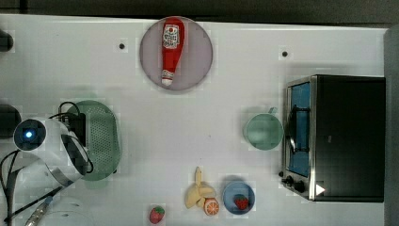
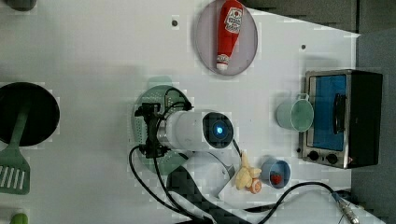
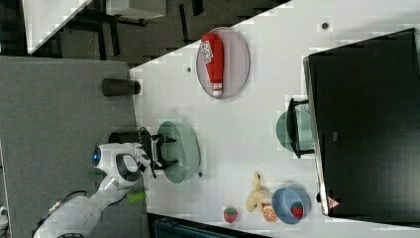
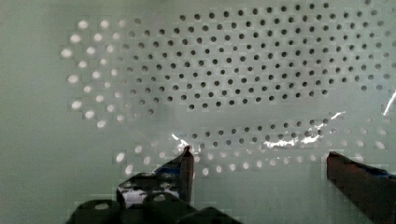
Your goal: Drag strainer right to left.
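Note:
The strainer [image 1: 102,141], a pale mint-green oblong colander with a dotted bottom, lies at the top view's left, partly under the white arm. In the left view the strainer [image 2: 173,95] shows beside the wrist, and in the right view the strainer [image 3: 187,148] lies near the table's edge. My gripper [image 3: 171,151] points down into it and is open, its black fingers spread wide. In the wrist view the gripper [image 4: 259,156] hangs close over the strainer [image 4: 210,70], above its perforated inside, with nothing clamped between the fingertips [image 4: 187,156].
A grey plate [image 1: 150,56] carries a red ketchup bottle [image 1: 171,47] at the back. A mint cup [image 1: 263,132] stands beside the toaster oven [image 1: 339,136]. A banana [image 1: 197,193], an orange half [image 1: 211,206], a blue bowl [image 1: 230,197] and a strawberry [image 1: 157,214] lie at the front. A black pan [image 2: 28,114] and a spatula [image 2: 14,168] lie beyond.

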Available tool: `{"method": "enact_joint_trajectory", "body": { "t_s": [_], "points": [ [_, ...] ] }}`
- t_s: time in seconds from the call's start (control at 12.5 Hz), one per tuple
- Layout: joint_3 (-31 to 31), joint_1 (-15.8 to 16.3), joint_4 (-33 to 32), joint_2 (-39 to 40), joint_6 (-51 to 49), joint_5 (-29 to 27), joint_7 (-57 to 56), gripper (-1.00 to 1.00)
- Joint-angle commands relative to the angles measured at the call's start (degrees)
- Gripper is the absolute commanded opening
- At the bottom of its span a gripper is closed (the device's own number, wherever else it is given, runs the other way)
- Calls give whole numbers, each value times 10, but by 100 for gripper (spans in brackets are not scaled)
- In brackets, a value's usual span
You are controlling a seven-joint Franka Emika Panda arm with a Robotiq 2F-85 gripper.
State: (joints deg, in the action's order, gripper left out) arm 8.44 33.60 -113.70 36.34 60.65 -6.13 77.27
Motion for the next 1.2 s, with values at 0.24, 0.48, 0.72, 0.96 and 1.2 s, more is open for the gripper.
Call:
{"method": "enact_joint_trajectory", "body": {
  "t_s": [0.24, 0.48, 0.72, 0.96, 1.2],
  "points": [
    [-11, 1, 15, -53, -62, -8, -8, 100],
    [-40, -3, 15, -149, -203, -8, -68, 100],
    [-92, -11, 15, -269, -333, -7, -204, 100],
    [-164, -25, 15, -388, -427, -3, -322, 100],
    [-243, -40, 15, -490, -510, 47, -470, 100]
  ]
}}
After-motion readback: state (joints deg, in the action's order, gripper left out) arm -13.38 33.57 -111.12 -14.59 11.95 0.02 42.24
